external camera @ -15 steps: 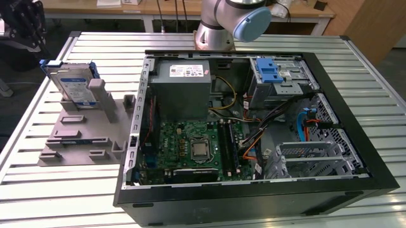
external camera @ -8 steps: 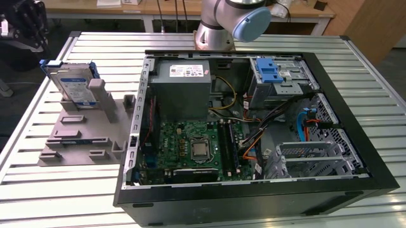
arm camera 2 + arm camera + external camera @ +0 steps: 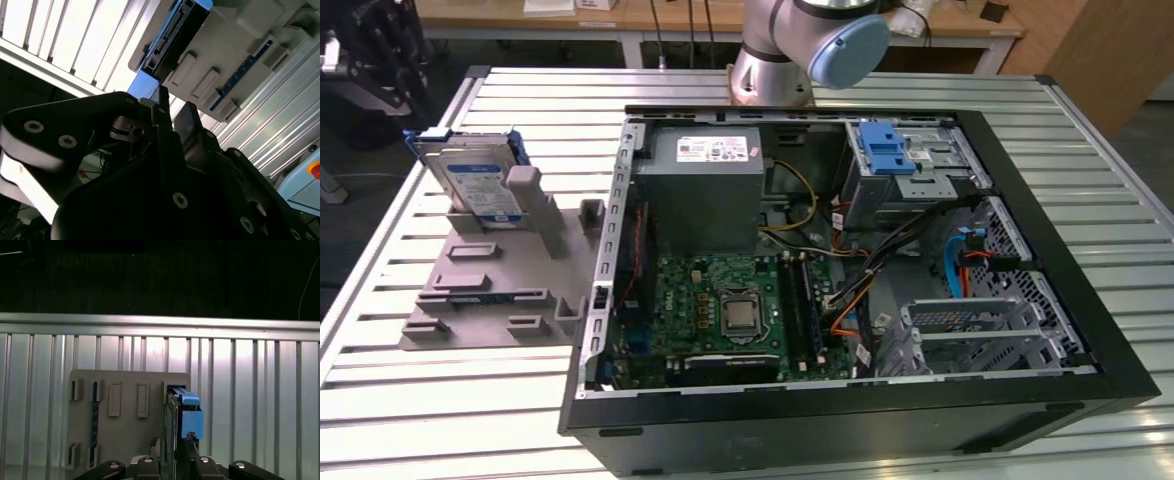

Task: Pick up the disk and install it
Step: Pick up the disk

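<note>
Disk upright on fixture, gripper apart

I'm running this from afar in what looks like a robotics lab or workshop, not a home. The arm's base stands at the far edge of a slatted aluminium table built like extrusion profile. An opened computer case lies on it with its boards and wiring bare. Toward the exterior view's left, a grey fixture block holds the disk on edge. Beyond the table I see wooden workbenches with cables hanging down.
</note>
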{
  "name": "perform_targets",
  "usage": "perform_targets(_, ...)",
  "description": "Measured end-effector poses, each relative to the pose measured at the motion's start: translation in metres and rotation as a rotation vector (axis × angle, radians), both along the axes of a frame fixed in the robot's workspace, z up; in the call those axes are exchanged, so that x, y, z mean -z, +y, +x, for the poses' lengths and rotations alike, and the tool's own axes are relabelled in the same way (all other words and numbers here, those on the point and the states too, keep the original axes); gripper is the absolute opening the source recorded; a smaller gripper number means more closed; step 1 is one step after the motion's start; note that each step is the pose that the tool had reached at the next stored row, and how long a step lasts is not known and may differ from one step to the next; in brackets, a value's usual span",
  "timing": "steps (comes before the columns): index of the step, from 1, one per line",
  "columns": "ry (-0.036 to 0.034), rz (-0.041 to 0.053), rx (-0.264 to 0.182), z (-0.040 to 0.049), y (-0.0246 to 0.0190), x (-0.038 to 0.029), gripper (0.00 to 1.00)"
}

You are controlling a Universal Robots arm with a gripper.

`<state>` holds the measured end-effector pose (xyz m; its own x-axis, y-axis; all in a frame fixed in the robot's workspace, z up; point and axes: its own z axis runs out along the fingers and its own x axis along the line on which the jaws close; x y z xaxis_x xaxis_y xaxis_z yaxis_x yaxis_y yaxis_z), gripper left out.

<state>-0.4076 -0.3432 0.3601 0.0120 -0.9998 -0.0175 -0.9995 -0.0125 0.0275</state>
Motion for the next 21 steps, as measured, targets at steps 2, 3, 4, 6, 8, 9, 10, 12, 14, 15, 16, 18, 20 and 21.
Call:
perform_targets(2, -0.0001, 0.0000, 0.000, 0.0000, 0.0000, 0.0000, 0.41)
perform_targets(3, -0.0001, 0.0000, 0.000, 0.0000, 0.0000, 0.0000, 0.41)
perform_targets(4, -0.0001, 0.0001, 0.000, 0.0000, 0.0000, 0.0001, 0.47)
perform_targets(6, 0.0000, 0.0000, 0.000, 0.0000, 0.0001, 0.0001, 0.53)
perform_targets(8, -0.0001, 0.0000, -0.003, 0.0000, 0.0001, 0.0001, 0.58)
perform_targets(9, 0.0000, 0.0001, -0.007, 0.0000, 0.0001, 0.0002, 0.65)
perform_targets(10, 0.0000, 0.0001, -0.011, 0.0000, 0.0000, 0.0002, 0.65)
perform_targets(12, -0.0001, 0.0001, -0.021, 0.0000, 0.0001, 0.0004, 0.65)
perform_targets(14, -0.0001, 0.0001, -0.031, 0.0000, 0.0001, 0.0006, 0.65)
perform_targets(15, -0.0001, 0.0002, -0.037, 0.0000, 0.0001, 0.0008, 0.65)
perform_targets(16, -0.0001, 0.0003, -0.042, 0.0000, 0.0000, 0.0011, 0.65)
perform_targets(18, -0.0001, 0.0003, -0.051, 0.0000, 0.0000, 0.0015, 0.65)
perform_targets(20, 0.0000, 0.0003, -0.061, 0.0000, 0.0000, 0.0020, 0.65)
perform_targets(21, 0.0000, 0.0003, -0.065, 0.0000, 0.0000, 0.0022, 0.65)
